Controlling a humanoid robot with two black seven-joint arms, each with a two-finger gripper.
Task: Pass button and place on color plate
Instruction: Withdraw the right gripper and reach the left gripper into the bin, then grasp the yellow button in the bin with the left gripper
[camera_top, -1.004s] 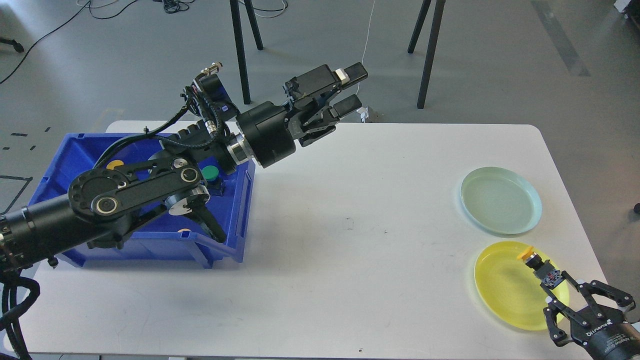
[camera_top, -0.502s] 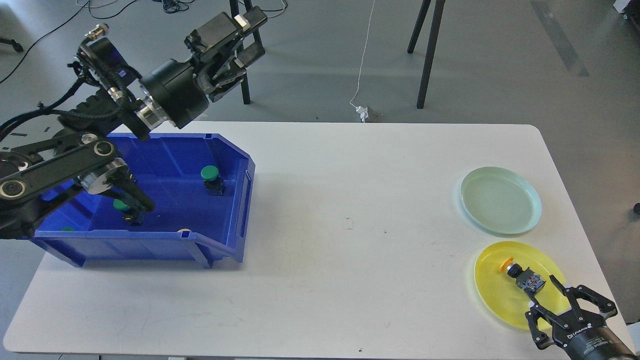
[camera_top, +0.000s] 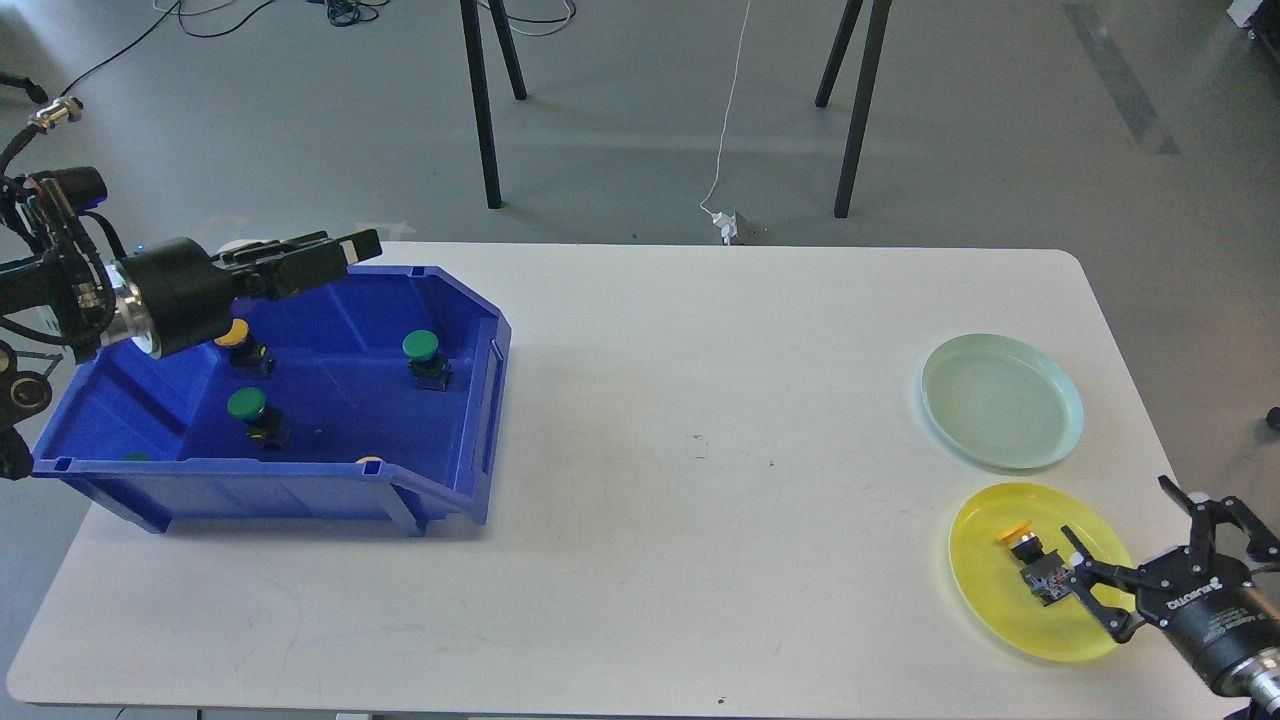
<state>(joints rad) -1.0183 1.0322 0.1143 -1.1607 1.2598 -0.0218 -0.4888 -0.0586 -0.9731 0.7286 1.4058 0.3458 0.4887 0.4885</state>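
Just outside my right claw's wide-spread fingers, the yellow button rests on the yellow plate; I should withdraw straight, without nudging it.

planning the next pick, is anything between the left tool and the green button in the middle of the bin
Nothing visible blocks it. The left tool is over the blue bin's back edge, and the green button stands upright on open bin floor to its right, apart from the other buttons. Only the bin wall surrounds it.
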